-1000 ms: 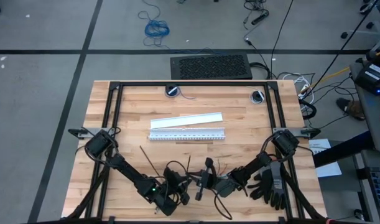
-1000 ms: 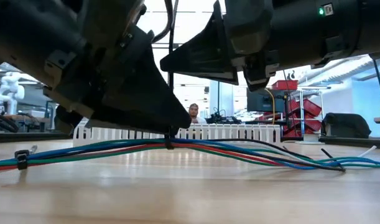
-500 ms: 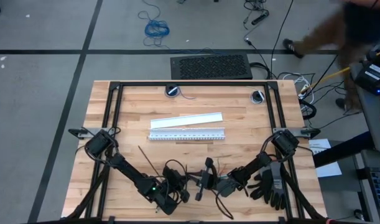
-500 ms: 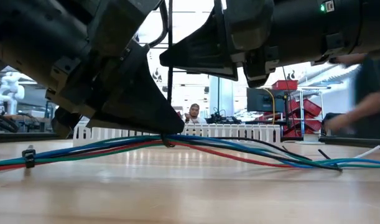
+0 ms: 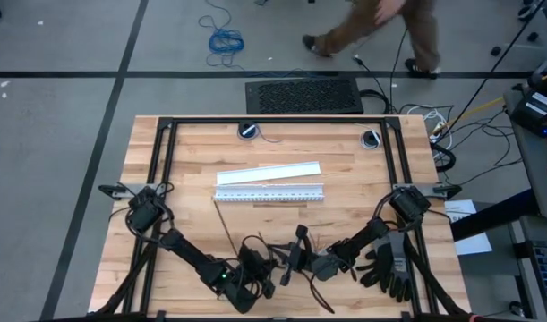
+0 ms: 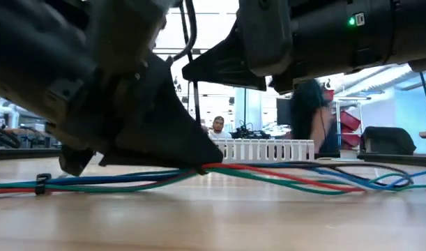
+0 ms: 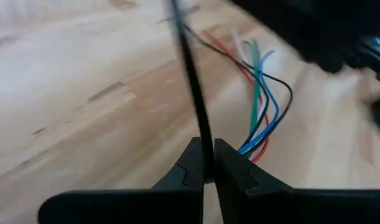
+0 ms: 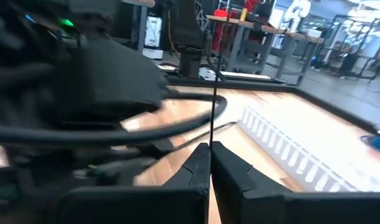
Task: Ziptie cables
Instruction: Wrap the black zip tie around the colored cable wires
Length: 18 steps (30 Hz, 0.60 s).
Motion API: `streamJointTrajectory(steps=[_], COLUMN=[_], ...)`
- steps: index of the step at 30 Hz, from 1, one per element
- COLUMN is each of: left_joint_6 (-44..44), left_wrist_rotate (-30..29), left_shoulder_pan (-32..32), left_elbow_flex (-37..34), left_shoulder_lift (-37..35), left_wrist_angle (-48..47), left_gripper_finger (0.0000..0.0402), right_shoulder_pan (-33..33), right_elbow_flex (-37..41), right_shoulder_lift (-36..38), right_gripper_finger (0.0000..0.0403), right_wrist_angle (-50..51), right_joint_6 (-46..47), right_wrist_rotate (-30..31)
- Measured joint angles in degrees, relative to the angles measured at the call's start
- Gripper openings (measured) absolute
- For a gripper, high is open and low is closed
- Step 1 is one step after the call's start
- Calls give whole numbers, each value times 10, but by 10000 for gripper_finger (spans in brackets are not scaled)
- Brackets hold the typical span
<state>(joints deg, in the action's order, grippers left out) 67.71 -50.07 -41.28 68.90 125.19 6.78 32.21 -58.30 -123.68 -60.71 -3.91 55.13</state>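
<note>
Down at the near edge of the tabletop, the big change in this last second is on the left arm: its left pincer, part open a moment ago, has pressed together on a ziptie, the thin black strip rising from between its tips. Its elbow has swung out a little too. Across from it the right pincer stays clamped on the other thin black strip, as before. Between them the cables, a blue, green and red bundle, lie on the wood and have slid slightly sideways, an earlier tie already cinched near one end. To my eye the next tie is now gripped at both ends and ready for tightening. Farther back lie a white slotted strip and a plain white strip; a black glove sits by the right arm. Beyond the tabletop, a person who was only just entering has walked across the floor, and someone sits in the distance.
</note>
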Motion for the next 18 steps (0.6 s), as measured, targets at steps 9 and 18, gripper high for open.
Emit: streamJointTrajectory(steps=[9,18], left_joint_6=[-46,-65], left_wrist_rotate=[41,72], left_shoulder_pan=[-20,-30], left_elbow_flex=[19,19], left_shoulder_lift=[2,-14], left_wrist_angle=[-45,-43], left_gripper_finger=[17,74], right_shoulder_pan=[-1,43], right_elbow_flex=[-1,-3], right_shoulder_lift=[2,8], right_gripper_finger=[0,19], right_wrist_angle=[29,198], right_joint_6=[-7,91], right_wrist_rotate=[30,45])
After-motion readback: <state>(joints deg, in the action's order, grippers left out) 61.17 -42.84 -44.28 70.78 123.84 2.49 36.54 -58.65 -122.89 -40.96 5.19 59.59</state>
